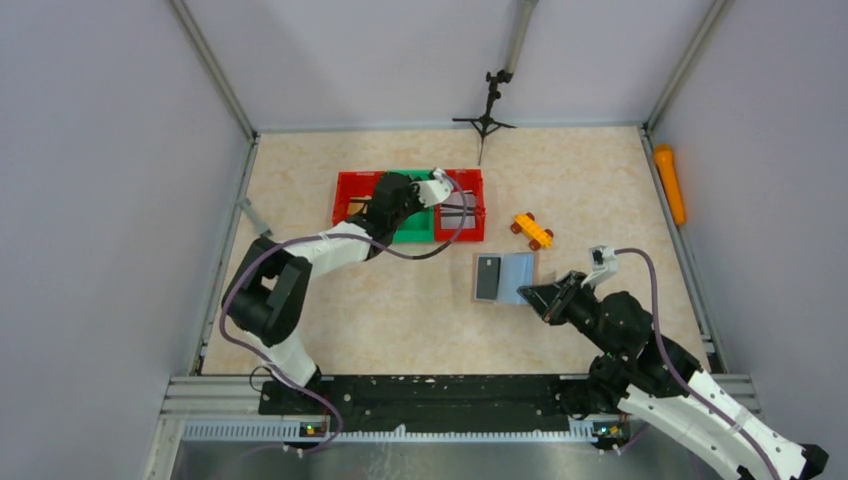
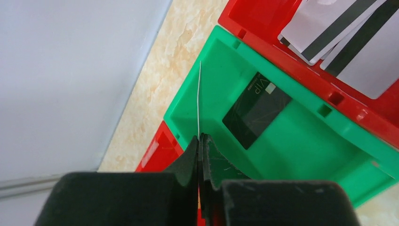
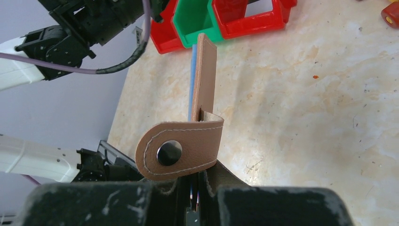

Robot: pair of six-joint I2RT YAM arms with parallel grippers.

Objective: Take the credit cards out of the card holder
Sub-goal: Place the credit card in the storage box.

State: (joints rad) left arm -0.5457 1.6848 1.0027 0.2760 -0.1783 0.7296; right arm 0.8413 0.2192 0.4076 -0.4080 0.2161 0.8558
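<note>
Top view: the left gripper point(image 1: 436, 189) is hovering over the green bin point(image 1: 415, 229), which is sitting between two red bins point(image 1: 355, 196) at upper centre. Right of centre, the card holder point(image 1: 504, 277) is held up off the table, spread open with a dark card point(image 1: 488, 278) on its left panel, and the right gripper point(image 1: 537, 296) is meeting its right edge. An orange toy car point(image 1: 532, 230) is sitting just above it.

Left wrist view: the left gripper point(image 2: 201, 141) is pinching a thin card point(image 2: 199, 99), seen edge-on, above the green bin point(image 2: 291, 150). A black card point(image 2: 256, 110) is lying inside that bin, and striped cards point(image 2: 329, 28) are filling the red bin point(image 2: 254, 14) at upper right.

Right wrist view: the right gripper point(image 3: 197, 188) is clamping the card holder point(image 3: 204, 75) by its snap flap point(image 3: 181, 148), at bottom centre. A light blue edge point(image 3: 192, 80) is showing beside the leather; I cannot tell whether it is a card or lining.
</note>
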